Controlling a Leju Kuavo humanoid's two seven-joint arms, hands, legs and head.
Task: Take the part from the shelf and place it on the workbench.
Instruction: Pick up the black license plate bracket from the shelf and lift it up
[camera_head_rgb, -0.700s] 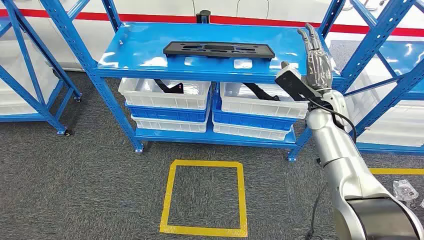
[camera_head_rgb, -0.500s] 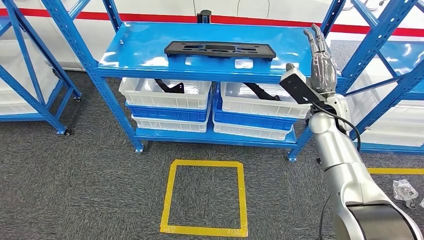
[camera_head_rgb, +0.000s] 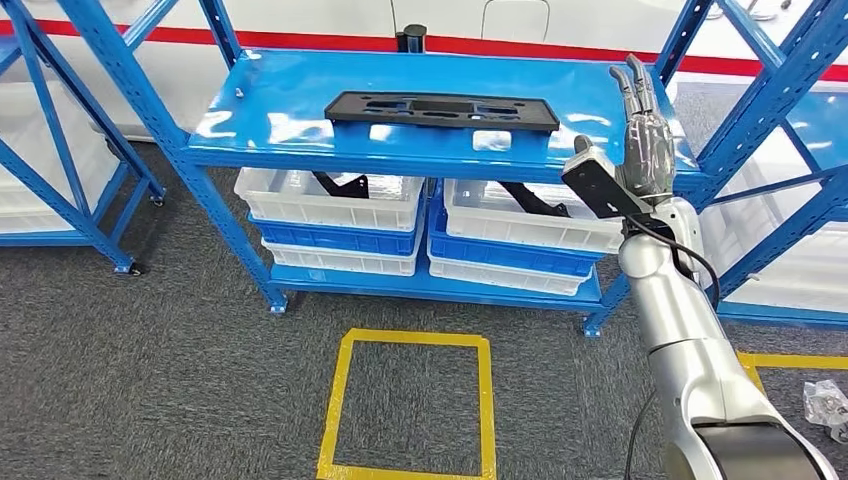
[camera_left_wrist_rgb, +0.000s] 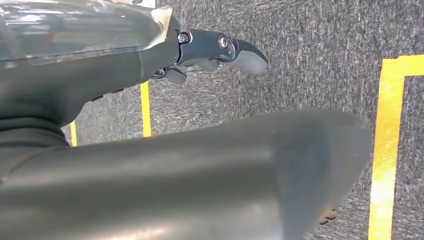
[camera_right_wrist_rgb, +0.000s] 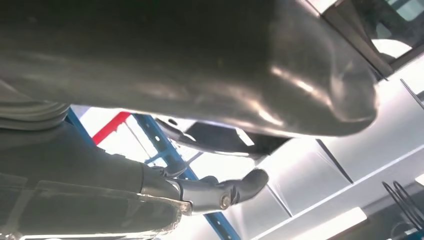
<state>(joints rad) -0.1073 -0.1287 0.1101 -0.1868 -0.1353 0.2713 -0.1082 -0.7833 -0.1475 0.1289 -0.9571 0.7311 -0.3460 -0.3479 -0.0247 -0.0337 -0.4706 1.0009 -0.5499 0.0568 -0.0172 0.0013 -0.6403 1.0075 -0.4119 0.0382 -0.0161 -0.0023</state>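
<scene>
Right hand (camera_head_rgb: 645, 140) raised empty beside shelf (camera_head_rgb: 300, 100), part (camera_head_rgb: 441, 110) unobscured, bin contents half-hidden

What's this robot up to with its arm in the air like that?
It is meant to fetch a part from the blue shelf and carry it to a workbench. Right now its right hand is raised near the shelf's right end, fingers pointing up and holding nothing. The long black part lies flat on the top level, well apart from the hand. The left hand hangs over the grey carpet, also holding nothing. White and blue bins sit on the level below.
</scene>
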